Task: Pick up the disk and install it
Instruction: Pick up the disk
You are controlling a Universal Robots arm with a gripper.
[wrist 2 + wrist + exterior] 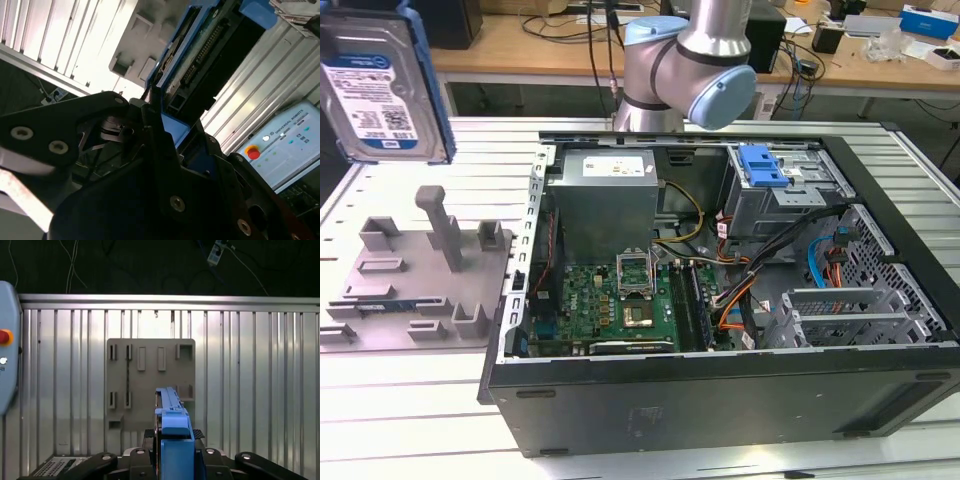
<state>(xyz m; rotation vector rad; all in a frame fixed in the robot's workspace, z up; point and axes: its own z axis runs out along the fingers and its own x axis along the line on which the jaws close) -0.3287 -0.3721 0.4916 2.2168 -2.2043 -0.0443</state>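
At the exterior view's far left, the disk (pixel 382 85) hangs high in the air. It is tilted, with its blue-and-white label facing the camera and its blue rail frame along the edges. Beneath it, well apart, the grey holder (pixel 415 275) with upright posts lies flat on the ribbed metal table (pixel 400 420). Just beside the holder, toward the exterior view's right, stands the open computer case (pixel 720 400). Inside it are a grey power supply (pixel 605 195) and a green motherboard (pixel 610 300). Behind the case rises the arm (pixel 695 65). Farther right, inside the case, a bright blue latch tab (pixel 763 165) sits on the metal drive cage (pixel 790 200). In the first wrist view the gripper (pixel 174 439) is closed narrow on the disk, which shows edge-on between its black jaws, with the holder on the table beyond. In the second wrist view the gripper's body partly hides the contact, but the jaws seem to clamp the blue rail.
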